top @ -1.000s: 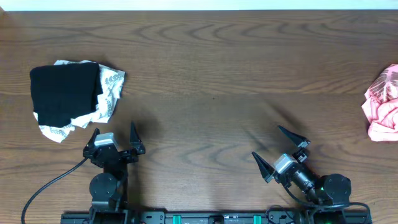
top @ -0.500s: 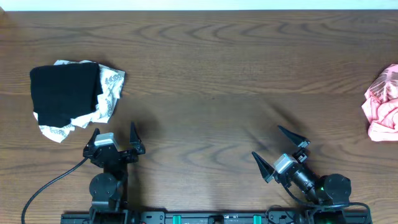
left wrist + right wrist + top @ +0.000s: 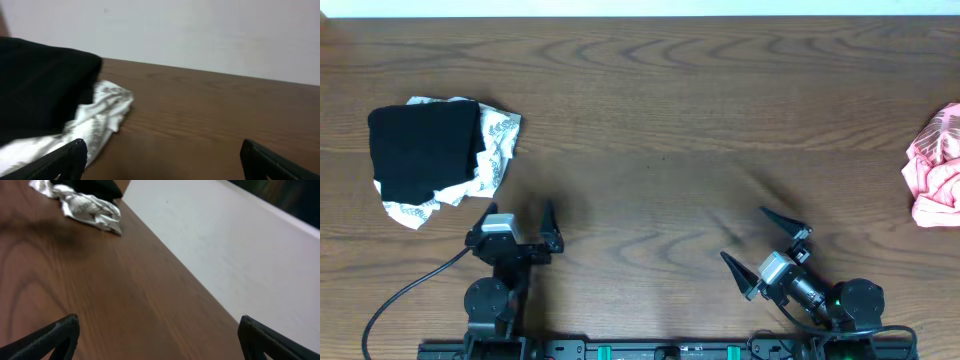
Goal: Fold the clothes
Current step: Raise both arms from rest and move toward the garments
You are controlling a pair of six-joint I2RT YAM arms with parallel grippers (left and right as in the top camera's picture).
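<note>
The clothes (image 3: 935,165), a crumpled salmon-pink shirt, lie bunched at the table's far right edge, partly cut off by the overhead view. My left gripper (image 3: 517,213) stands open near the front left, nothing between its fingers. My right gripper (image 3: 753,237) is open near the front right, well to the left of the pink shirt and pointing up-left. Neither wrist view shows the pink shirt. In the left wrist view the open gripper (image 3: 160,152) frames bare wood; in the right wrist view the gripper (image 3: 159,329) does the same.
A folded black garment (image 3: 425,148) rests on a white cloth with grey pattern (image 3: 492,150) at the left, just beyond my left gripper. Both also show in the left wrist view, the black garment (image 3: 42,85) and the white cloth (image 3: 102,112). A cable (image 3: 405,295) trails front left.
My left gripper has shifted slightly right. My right gripper has moved slightly left and toward the front edge. The clothes have not moved.
</note>
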